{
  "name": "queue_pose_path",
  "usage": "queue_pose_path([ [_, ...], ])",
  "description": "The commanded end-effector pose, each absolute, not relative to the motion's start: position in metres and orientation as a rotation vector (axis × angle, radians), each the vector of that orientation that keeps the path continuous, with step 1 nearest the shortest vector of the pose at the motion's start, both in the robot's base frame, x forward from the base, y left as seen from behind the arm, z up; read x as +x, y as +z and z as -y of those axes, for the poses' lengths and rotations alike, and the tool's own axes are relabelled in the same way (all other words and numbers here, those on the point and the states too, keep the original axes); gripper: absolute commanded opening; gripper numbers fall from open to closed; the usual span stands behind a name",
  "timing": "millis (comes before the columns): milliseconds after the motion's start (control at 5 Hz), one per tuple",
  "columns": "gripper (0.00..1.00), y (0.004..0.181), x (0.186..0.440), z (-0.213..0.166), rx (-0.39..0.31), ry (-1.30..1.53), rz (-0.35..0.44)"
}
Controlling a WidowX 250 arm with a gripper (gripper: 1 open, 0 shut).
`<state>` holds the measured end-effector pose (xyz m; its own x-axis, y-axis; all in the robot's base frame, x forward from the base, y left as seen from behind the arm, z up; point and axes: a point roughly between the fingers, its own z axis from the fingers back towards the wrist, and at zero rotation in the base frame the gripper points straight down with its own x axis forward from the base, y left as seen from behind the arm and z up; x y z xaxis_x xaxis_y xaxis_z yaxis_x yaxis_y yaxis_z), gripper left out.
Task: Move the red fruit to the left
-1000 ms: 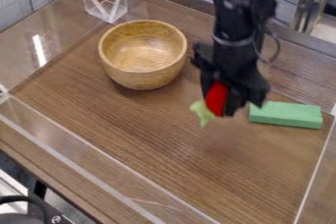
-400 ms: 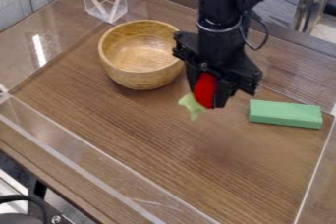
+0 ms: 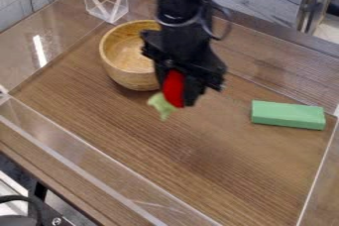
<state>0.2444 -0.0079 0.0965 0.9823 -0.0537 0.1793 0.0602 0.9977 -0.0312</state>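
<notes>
Since the earlier frames the gripper (image 3: 173,84) has travelled leftward across the surface (image 3: 159,166), carrying the red fruit (image 3: 173,86) away from the green block (image 3: 288,116), which has stayed put at the right; the arm now stands just in front of the wooden bowl (image 3: 133,52), partly covering its near rim. The gripper points straight down and is clamped shut on the red fruit, which hangs between the jaws, apparently clear of the wood grain below. To do this carry well, the grip should probably stay firm and the height steady until the fruit is well left of the bowl's front, since the bowl rim is close and a low pass could clip it; the release seems best made only after lowering near the surface, so the rounded toy does not roll. The fruit is small, bright red and glossy, with a pale-green leafy cap poking out at its lower left.
</notes>
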Motion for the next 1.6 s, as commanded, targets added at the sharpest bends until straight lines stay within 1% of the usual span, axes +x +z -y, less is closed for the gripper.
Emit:
queue_pose_path([
  [0,0.0,0.093,0.245,0.004,-0.05,0.009,0.215],
  [400,0.0,0.078,0.24,-0.016,-0.036,0.167,0.215],
  [600,0.0,0.082,0.229,-0.033,-0.036,0.173,0.211],
  [800,0.0,0.079,0.221,-0.047,-0.035,0.165,0.205],
  [1200,0.0,0.085,0.227,-0.056,-0.031,0.178,0.198],
  [1400,0.0,0.085,0.225,-0.061,-0.03,0.162,0.189],
])
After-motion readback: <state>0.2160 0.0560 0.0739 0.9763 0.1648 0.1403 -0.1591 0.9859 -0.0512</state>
